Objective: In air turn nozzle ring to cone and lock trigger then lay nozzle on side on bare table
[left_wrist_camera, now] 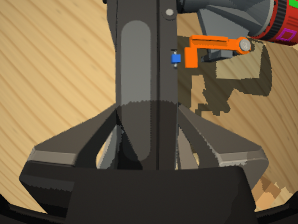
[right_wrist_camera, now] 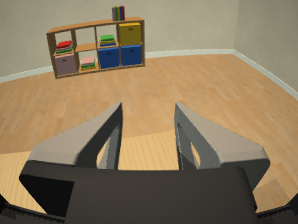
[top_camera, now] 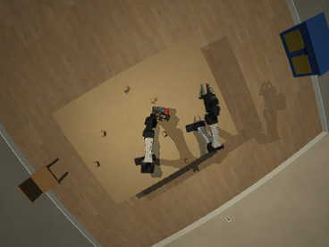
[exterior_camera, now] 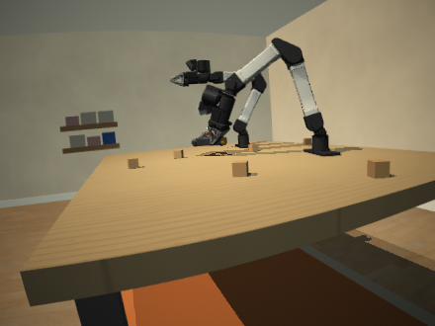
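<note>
The hose nozzle (top_camera: 160, 111) (exterior_camera: 202, 140) (left_wrist_camera: 230, 17) is held low over the table; a shadow lies below it, and any contact with the table cannot be told. My left gripper (top_camera: 153, 115) (exterior_camera: 218, 134) (left_wrist_camera: 147, 110) is shut on its dark handle. The red spray ring (top_camera: 166, 111) (left_wrist_camera: 280, 22) shows a magenta square and part of a green mark. One orange lock lever (left_wrist_camera: 212, 42) runs from its pivot back toward the handle; the other lever and the white arrow are hidden. My right gripper (top_camera: 204, 86) (exterior_camera: 173, 79) (right_wrist_camera: 148, 110) is open and empty, high up and away from the nozzle.
Several small wooden blocks are scattered on the table (top_camera: 84, 118) (exterior_camera: 163, 198). One block (top_camera: 154, 99) lies close beside the nozzle and another block (top_camera: 165, 134) lies near the left arm. The right arm's gripper points away toward the room's shelf (right_wrist_camera: 87, 47).
</note>
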Robot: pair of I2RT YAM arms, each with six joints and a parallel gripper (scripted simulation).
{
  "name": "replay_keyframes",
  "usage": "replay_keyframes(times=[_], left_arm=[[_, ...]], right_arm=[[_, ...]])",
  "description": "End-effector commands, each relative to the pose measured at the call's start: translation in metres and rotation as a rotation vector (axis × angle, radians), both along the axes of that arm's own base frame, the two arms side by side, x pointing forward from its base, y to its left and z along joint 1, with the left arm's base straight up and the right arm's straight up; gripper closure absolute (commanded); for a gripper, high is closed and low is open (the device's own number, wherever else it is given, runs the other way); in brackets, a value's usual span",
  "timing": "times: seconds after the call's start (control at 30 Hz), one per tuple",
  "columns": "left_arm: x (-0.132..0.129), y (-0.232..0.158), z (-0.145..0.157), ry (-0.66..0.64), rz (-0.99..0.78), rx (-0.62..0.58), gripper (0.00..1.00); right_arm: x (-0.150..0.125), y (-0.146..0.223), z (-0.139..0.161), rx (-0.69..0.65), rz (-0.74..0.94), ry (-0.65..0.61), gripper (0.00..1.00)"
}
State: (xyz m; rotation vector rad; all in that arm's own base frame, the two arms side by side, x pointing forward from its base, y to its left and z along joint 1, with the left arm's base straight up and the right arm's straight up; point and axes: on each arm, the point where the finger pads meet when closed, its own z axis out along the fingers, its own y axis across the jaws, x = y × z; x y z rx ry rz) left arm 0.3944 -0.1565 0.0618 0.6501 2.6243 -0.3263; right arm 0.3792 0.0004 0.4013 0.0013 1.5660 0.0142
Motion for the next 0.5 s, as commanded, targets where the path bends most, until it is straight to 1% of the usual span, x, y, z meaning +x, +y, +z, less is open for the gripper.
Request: replay_keyframes(times=[0.0, 0.1, 0.17, 0.23, 0.3, 0.37, 0.4, 0.43, 0.47], left_arm=[[0.008, -0.006, -0.003, -0.033, -0.001, -0.034, 0.64], [0.014, -0.008, 0.008, -0.062, -0.001, -0.043, 0.64], [0.014, -0.008, 0.008, -0.062, -0.001, -0.043, 0.64], [0.005, -0.005, -0.018, -0.012, -0.001, -0.027, 0.64], [0.007, -0.005, -0.014, -0.025, 0.000, -0.031, 0.64], [0.011, -0.006, -0.005, -0.053, 0.000, -0.040, 0.64], [0.013, -0.006, -0.007, -0.053, 0.001, -0.040, 0.64], [0.012, -0.006, -0.018, -0.033, 0.001, -0.034, 0.64], [0.007, -0.004, -0.017, -0.035, 0.002, -0.034, 0.64]], right_arm=[[-0.004, 0.004, 0.012, 0.005, 0.006, -0.027, 0.63], [-0.004, 0.004, 0.012, 0.005, 0.006, -0.027, 0.63], [-0.004, 0.004, 0.012, 0.005, 0.006, -0.027, 0.63], [-0.004, 0.004, 0.012, 0.005, 0.006, -0.027, 0.63], [-0.004, 0.004, 0.012, 0.005, 0.006, -0.027, 0.63], [-0.004, 0.004, 0.012, 0.005, 0.006, -0.027, 0.63], [-0.004, 0.004, 0.012, 0.005, 0.006, -0.027, 0.63], [-0.004, 0.004, 0.012, 0.005, 0.006, -0.027, 0.63], [-0.004, 0.004, 0.012, 0.005, 0.006, -0.027, 0.63]])
